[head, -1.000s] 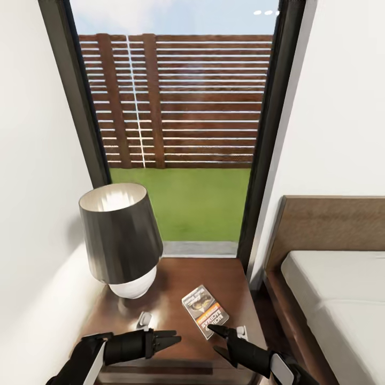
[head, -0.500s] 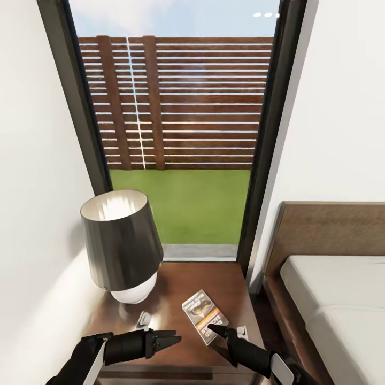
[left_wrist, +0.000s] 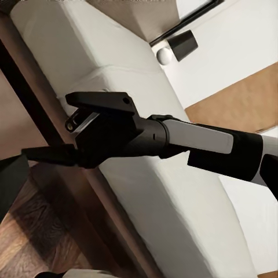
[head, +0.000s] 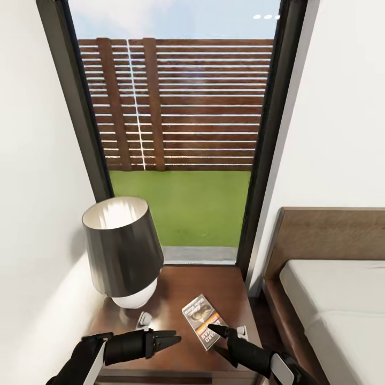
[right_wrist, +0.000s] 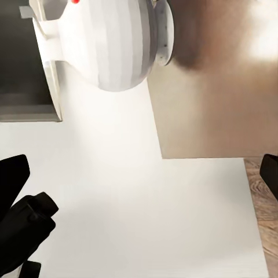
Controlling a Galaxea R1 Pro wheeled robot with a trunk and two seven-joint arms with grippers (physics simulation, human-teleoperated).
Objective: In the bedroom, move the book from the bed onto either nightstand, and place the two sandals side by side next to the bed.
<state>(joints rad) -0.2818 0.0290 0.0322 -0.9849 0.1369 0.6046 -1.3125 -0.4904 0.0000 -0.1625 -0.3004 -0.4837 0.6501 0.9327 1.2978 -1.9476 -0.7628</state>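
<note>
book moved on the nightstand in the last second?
No. The book keeps its place relative to the lamp; the whole view shifted, so the camera moved.

Bright daylight came through the window [head: 182, 139], glossy glare lay on the nightstand [head: 214, 283] top at its left side, soft shadow under the lamp [head: 122, 248], walls washed pale, edges slightly soft.

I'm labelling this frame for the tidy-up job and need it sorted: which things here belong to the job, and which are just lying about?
Part of the job:
- book, lying flat on the nightstand
- nightstand
- bed
- right gripper, open at the book's near end

Just lying about:
- lamp on the nightstand
- window
- left gripper, empty
</note>
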